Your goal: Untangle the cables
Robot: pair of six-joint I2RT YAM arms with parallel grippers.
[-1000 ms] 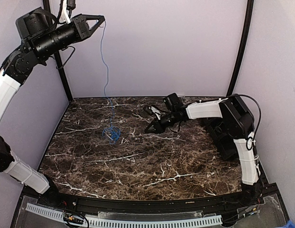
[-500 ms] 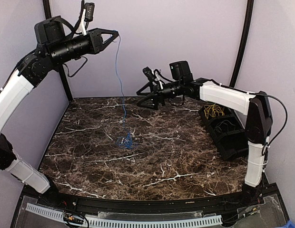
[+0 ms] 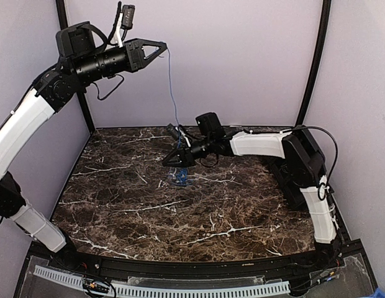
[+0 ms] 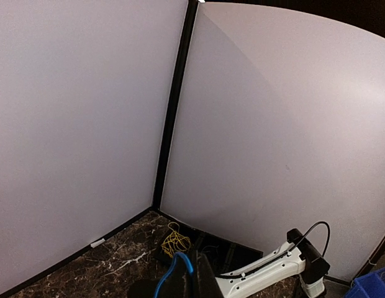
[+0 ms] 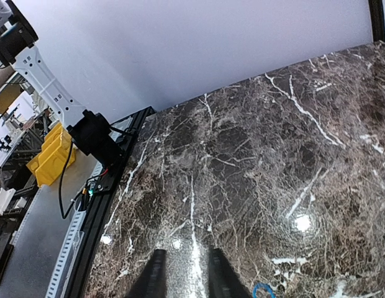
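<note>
Right gripper (image 3: pixel 169 161): low over the table (image 3: pixel 211 217), just beside the heap of the blue cable (image 3: pixel 172 93). Jaws parted, nothing between them; whether they touch the heap cannot be told. Half a second ago it was raised at the back.

Left gripper (image 3: pixel 163 48): high, clenched on the cable's upper end; fingertips visible at the bottom of its wrist view. It has shifted right, the heap with it.

Yellow cables (image 4: pixel 174 238): in the far bin (image 4: pixel 211 248), which the right arm mostly hides from above.

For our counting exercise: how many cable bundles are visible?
2: a blue cable hanging from the left gripper to the table; a yellow bundle in the black bin. More may be hidden.
</note>
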